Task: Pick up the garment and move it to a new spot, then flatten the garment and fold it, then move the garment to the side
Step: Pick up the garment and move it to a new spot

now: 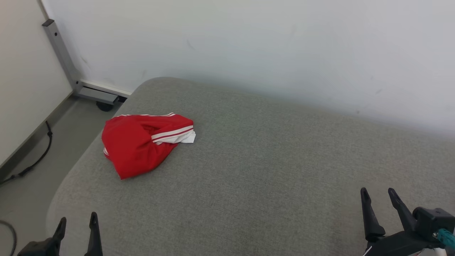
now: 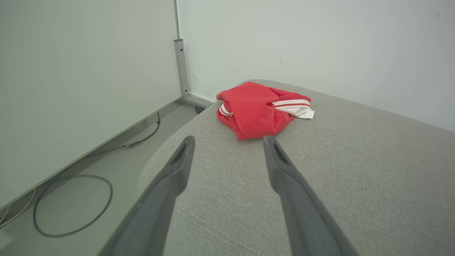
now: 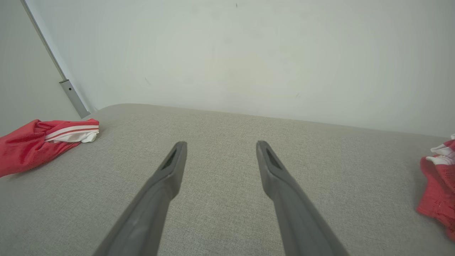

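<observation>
A crumpled red garment [image 1: 142,142] with white stripes and a white inner flap lies bunched near the far left corner of the grey padded surface [image 1: 270,170]. My left gripper [image 1: 78,222] stands open at the lower left, well short of the garment [image 2: 257,108], which lies just beyond its fingertips in the left wrist view. My right gripper [image 1: 378,195] is open at the lower right, far from the garment [image 3: 39,142], with nothing between its fingers. A second red and white garment [image 3: 439,185] shows at the right edge of the right wrist view.
White walls [image 1: 270,53] close the back and the left. A grey metal post [image 1: 62,53] on a wheeled base stands on the floor at the far left corner. Cables [image 2: 71,206] lie on the floor beside the surface's rounded left edge.
</observation>
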Available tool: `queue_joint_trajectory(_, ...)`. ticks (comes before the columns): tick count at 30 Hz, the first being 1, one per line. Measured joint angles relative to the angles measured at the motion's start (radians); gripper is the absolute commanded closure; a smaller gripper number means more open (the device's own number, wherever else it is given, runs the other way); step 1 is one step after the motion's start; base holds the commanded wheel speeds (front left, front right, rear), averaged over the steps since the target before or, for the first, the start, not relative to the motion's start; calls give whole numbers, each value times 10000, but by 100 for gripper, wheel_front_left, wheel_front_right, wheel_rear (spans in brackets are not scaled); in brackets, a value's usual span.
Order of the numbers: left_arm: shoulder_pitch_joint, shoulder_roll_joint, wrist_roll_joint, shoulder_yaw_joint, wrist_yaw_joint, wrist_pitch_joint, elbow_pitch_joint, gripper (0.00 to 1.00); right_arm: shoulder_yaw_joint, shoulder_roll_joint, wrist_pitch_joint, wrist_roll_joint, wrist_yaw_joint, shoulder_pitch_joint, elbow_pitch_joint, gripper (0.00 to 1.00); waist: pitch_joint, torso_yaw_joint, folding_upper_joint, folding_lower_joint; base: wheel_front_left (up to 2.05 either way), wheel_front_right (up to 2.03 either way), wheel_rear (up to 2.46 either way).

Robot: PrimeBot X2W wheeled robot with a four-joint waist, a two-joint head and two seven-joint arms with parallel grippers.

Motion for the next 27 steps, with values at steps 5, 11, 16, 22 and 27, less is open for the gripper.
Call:
queue_joint_trajectory(5, -1, -40, 25, 48, 0, 0, -15, 0, 81, 29, -6, 4, 109, -219, 165, 0, -1, 502, 0, 0, 0, 0, 0)
queue_joint_trajectory(11, 35, -71, 29, 424, 0, -2, -201, 0, 330, 27, 2, 4, 295, -681, 424, 0, 31, 983, 0, 0, 0, 0, 0)
queue_joint_trajectory(16, 41, -173, 31, 499, 0, -21, -265, 0, 489, 33, 4, 2, 357, -1049, 556, 0, 167, 1133, 0, 0, 0, 0, 0)
queue_joint_trajectory(22, 44, -201, 33, 616, 0, -21, -290, 0, 575, 27, 10, 2, 481, -1293, 871, 0, 228, 1178, 0, 0, 0, 0, 0)
queue_joint_trajectory(27, -12, -221, -21, 533, -19, -17, -276, 0, 571, 10, 2, 2, 554, -1428, 1114, 0, 243, 1172, 0, 0, 0, 0, 0)
